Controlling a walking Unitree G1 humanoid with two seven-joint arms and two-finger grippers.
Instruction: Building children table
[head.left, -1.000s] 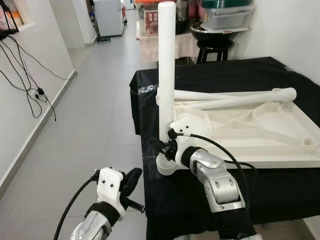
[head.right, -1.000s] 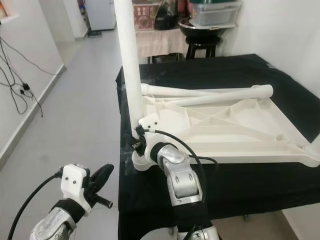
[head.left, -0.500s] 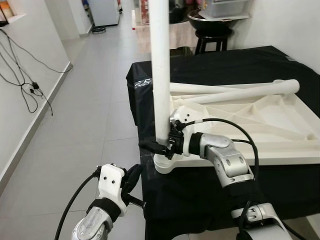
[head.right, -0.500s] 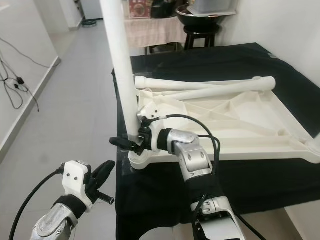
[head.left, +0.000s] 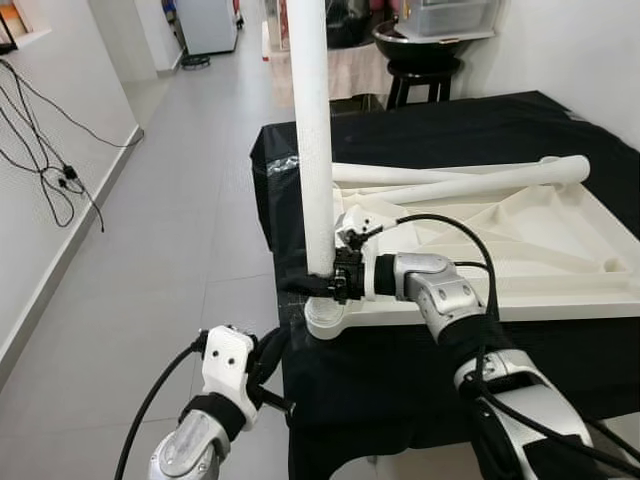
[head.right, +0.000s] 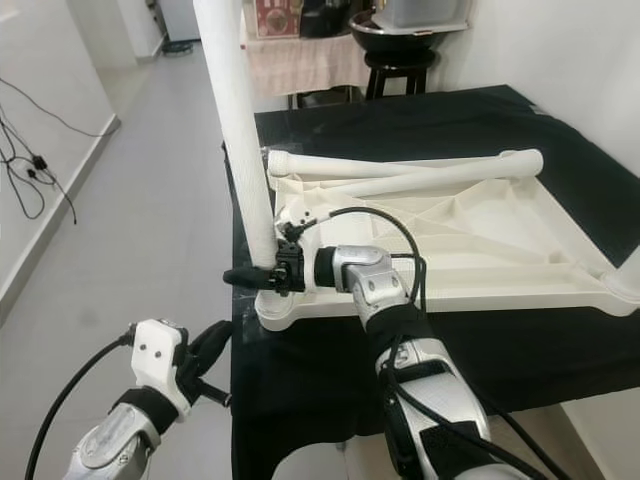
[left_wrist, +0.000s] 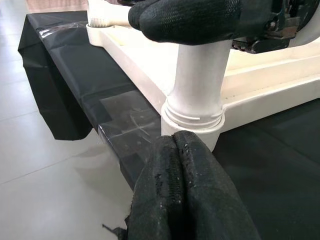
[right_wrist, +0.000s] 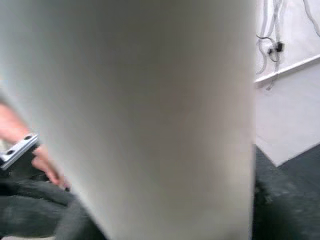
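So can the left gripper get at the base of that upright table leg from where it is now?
Probably yes: the left gripper hangs off the table's edge, with open space between it and the upright leg.

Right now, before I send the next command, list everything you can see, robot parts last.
Upright table leg: one, white, standing in the corner socket of the tabletop.
Tabletop: one, white, lying upside down on the black-covered table.
Loose legs: two, white, lying across the tabletop's far side.
Black cover: one, black, over the work table.
Stool: one, black, behind the table.
Wall cables: several, black, on the left wall.
Right gripper: black jaws shut on the upright leg near its base.
Left gripper: black jaws shut, empty, just off the table edge.
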